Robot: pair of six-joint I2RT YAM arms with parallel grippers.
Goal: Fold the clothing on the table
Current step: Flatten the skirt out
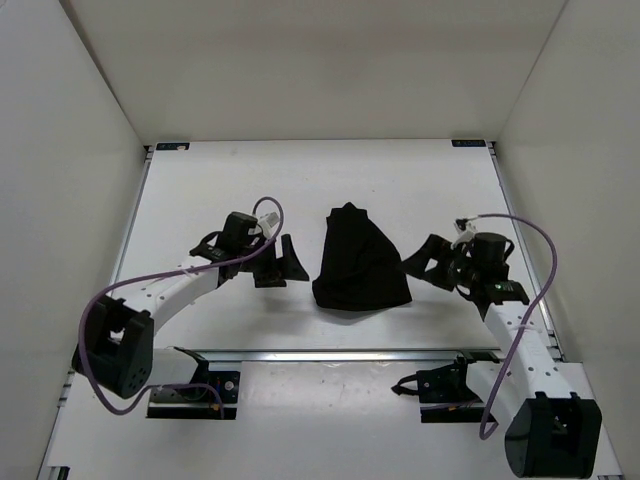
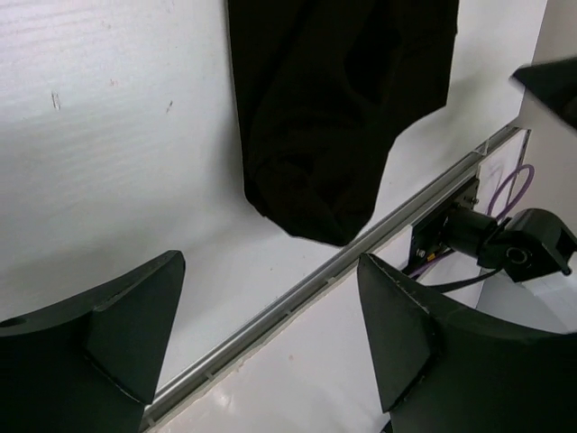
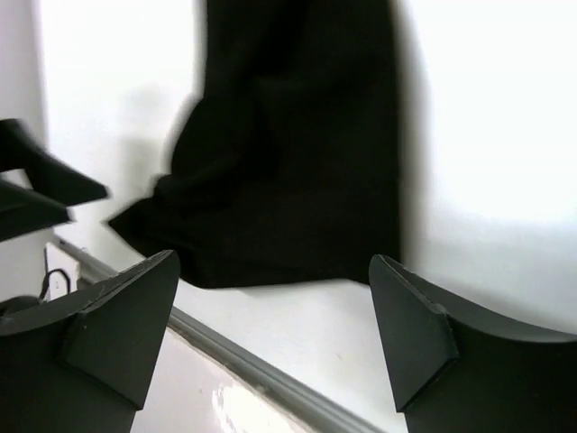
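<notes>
The clothing (image 1: 358, 262) lies near the middle of the table (image 1: 420, 180), between the two hands and, as far as I can see, touching neither. It is a compact black bundle, narrow at the far end and wider at the near end, which comes close to the metal rail (image 1: 330, 354) but does not reach it. The left hand (image 1: 283, 262) stands just beside its left edge, jaws wide and with nothing between them. The right hand (image 1: 428, 262) stands just beside the right edge, also wide and empty.

I judge that the fold is mostly made, and the step now is to grasp the cloth with both hands. To do this well, each hand should go in to its near corner and down first and only then close, so that the fingers catch the cloth. The near end looks thick and bunched in the left wrist view — if one more fold is wanted, it is better to flatten this part first and to take both near corners together, so the layers do not slide.
</notes>
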